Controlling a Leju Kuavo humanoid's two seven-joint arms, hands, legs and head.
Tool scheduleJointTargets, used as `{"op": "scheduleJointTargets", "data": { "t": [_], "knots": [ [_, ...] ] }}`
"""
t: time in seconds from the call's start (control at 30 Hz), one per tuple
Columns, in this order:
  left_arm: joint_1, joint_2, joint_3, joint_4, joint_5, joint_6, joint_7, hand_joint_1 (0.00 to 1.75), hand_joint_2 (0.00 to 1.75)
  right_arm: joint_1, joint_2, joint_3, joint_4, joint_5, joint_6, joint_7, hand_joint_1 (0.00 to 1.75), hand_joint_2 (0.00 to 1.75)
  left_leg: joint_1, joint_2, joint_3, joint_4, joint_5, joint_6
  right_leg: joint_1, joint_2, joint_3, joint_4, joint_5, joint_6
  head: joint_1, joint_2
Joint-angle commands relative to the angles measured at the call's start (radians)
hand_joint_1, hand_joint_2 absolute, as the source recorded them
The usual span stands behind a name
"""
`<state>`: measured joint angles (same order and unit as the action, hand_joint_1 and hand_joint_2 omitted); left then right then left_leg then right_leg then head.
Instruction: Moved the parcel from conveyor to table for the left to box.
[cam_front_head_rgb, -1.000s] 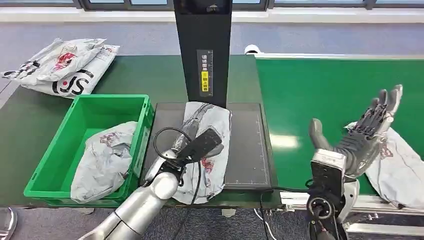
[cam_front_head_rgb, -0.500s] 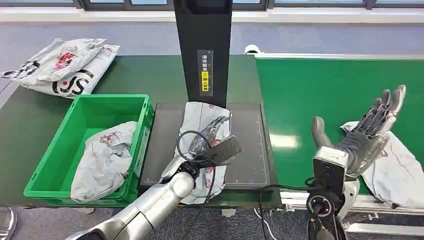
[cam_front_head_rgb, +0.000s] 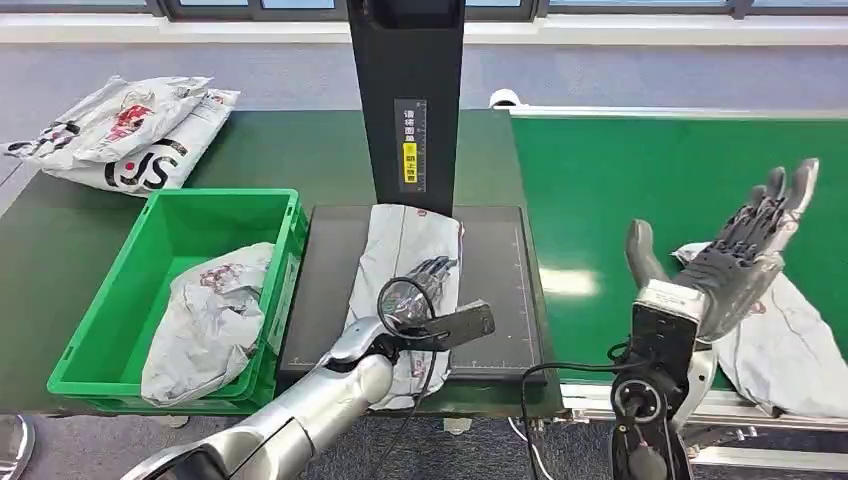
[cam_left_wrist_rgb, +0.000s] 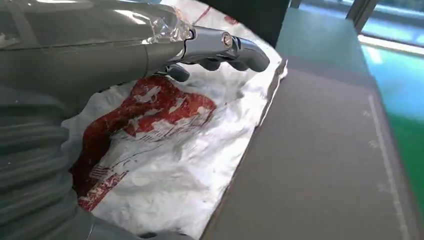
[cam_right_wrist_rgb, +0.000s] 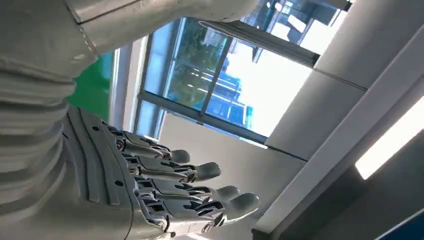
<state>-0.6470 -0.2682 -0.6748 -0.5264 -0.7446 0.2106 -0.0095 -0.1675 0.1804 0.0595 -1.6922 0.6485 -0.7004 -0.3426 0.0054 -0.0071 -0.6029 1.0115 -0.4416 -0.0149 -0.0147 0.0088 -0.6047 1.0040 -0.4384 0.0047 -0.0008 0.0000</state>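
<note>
Parcel (cam_front_head_rgb: 408, 275) first: it lies on the dark tray (cam_front_head_rgb: 500, 290) in the middle of the head view, just right of the green box (cam_front_head_rgb: 285, 215). Your left hand (cam_front_head_rgb: 425, 285) rests flat on top of it, fingers stretched out along the bag. It is not holding the bag yet. In the left wrist view the fingertips (cam_left_wrist_rgb: 247, 50) sit above the white plastic with the red print (cam_left_wrist_rgb: 150, 107), and you cannot tell if they press down.

Your right hand (cam_front_head_rgb: 740, 260) is up at the right of the frame, wide open, holding nothing, above the green belt (cam_front_head_rgb: 620, 180). Another bag (cam_front_head_rgb: 790, 340) lies on the belt under it.

To do this step well, curl the left fingers around a good bunch of the soft plastic before you lift. The bag is floppy and may slip or sag, so grab near its middle. Lift it high enough to clear the box wall, then carry it left. One bag (cam_front_head_rgb: 210, 320) is already in the box, so drop yours in the free part toward the top of the frame.
</note>
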Motion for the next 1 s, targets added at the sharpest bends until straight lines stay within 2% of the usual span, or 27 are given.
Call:
{"op": "scheduleJointTargets", "data": {
  "t": [0.03,0.2,0.23,0.27,0.3,1.0],
  "knots": [
    [-0.046,0.011,-0.063,0.1,-0.002,-0.031,0.002,0.0,1.75,-0.041,0.01,-0.016,0.055,-0.014,0.002,-0.009,0.0,1.75,0.0,0.002,0.002,-0.001,0.0,0.0,0.001,0.0,0.002,-0.001,0.0,-0.001,0.0,0.0],
    [-0.044,0.008,-0.05,0.106,0.0,-0.044,0.004,0.0,1.75,-0.039,0.012,-0.019,0.051,-0.024,0.002,-0.021,0.0,1.75,0.0,0.002,0.002,-0.001,0.0,0.0,0.001,0.001,0.001,-0.001,0.0,-0.001,0.0,0.0],
    [-0.044,0.008,-0.051,0.116,-0.015,-0.041,0.017,0.47,1.75,-0.037,0.012,-0.016,0.044,-0.029,0.002,-0.027,0.0,1.75,0.0,0.001,0.001,0.0,0.0,0.0,0.0,0.0,0.001,-0.001,0.0,0.0,0.0,0.0],
    [-0.044,0.008,-0.049,0.119,-0.021,-0.039,0.017,1.68,1.75,-0.036,0.013,-0.015,0.04,-0.029,0.002,-0.028,0.0,1.75,0.0,0.002,0.002,-0.001,0.0,0.0,0.0,0.0,0.002,-0.001,0.0,-0.001,0.0,0.0],
    [-0.043,0.009,-0.046,0.12,-0.022,-0.037,0.014,1.75,1.75,-0.035,0.013,-0.015,0.038,-0.031,0.002,-0.03,0.0,1.75,0.001,0.001,0.001,0.0,-0.001,0.0,0.001,0.0,0.001,-0.001,0.0,-0.001,0.0,0.0],
    [-0.04,0.013,0.014,0.115,-0.053,0.007,-0.003,1.75,1.75,-0.039,0.019,-0.012,0.046,-0.032,0.002,-0.039,0.0,1.75,0.001,0.002,0.003,-0.001,-0.001,0.0,0.001,0.001,0.002,-0.002,0.0,-0.001,0.0,0.0]
  ]
}}
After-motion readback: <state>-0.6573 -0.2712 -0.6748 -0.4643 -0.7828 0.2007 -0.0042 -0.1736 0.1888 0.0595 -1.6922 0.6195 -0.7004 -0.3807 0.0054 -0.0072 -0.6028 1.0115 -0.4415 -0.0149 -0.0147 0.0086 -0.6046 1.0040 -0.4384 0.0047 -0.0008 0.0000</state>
